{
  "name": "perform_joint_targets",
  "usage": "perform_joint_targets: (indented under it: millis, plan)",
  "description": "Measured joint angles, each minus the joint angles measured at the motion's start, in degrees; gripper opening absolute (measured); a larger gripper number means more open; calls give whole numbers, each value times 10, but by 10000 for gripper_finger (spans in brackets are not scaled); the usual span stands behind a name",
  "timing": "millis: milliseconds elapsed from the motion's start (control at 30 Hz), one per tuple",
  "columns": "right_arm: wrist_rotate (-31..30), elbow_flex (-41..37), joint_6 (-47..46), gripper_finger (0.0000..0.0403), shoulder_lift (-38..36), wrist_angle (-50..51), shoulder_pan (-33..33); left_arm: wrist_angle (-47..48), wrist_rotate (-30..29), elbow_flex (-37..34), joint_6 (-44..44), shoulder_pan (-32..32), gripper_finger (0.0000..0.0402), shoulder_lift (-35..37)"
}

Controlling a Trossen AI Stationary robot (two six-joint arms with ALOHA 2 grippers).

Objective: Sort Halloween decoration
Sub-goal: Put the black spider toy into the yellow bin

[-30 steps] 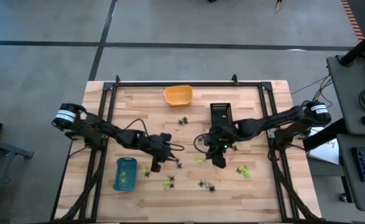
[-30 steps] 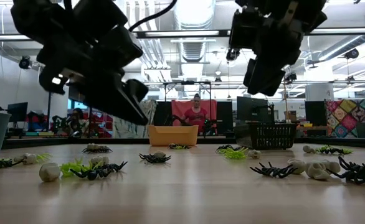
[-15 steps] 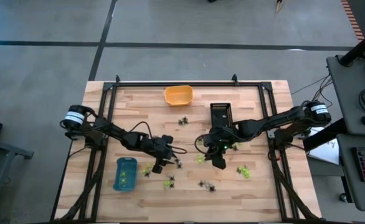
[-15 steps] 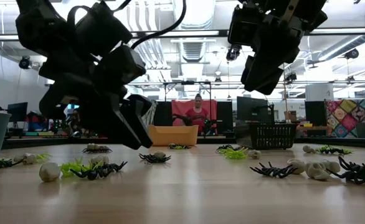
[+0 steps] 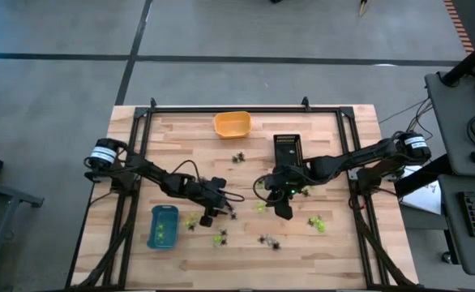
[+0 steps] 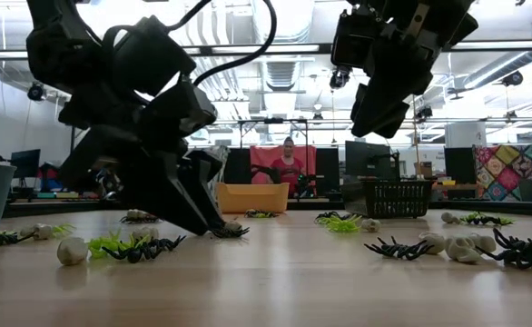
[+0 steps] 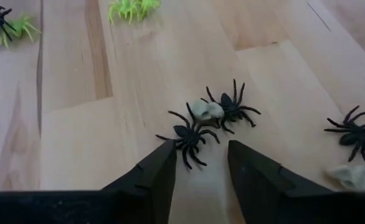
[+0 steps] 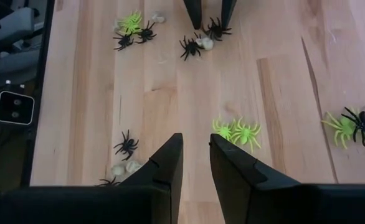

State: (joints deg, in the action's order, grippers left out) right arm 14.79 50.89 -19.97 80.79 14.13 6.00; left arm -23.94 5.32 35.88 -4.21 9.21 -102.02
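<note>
Left gripper (image 7: 198, 163), fingers apart, is poised at a black spider (image 7: 190, 134) right of the blue tray (image 5: 162, 226); pickup step judged; closing is needed next.

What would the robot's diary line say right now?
left pincer: open, low over black spider | right pincer: open, raised, empty | blue tray: holds green bits

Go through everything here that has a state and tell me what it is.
left gripper: open, low over a black spider
right gripper: open, raised, empty
blue tray: holds green pieces
orange tray: upright, looks empty
black basket: upright
</note>
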Motion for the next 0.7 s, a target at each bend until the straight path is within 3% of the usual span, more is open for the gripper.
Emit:
perform_joint_targets:
  millis: [167,467,700]
  plan:
    - [-15,0,0,72,0,0,0,3,-3,0,3,0,98,2]
    - [-28,0,12,72,0,0,1,6,-7,1,17,-2,11,3]
    - [-35,-1,48,72,-49,-3,1,51,-40,-1,18,-4,1,38]
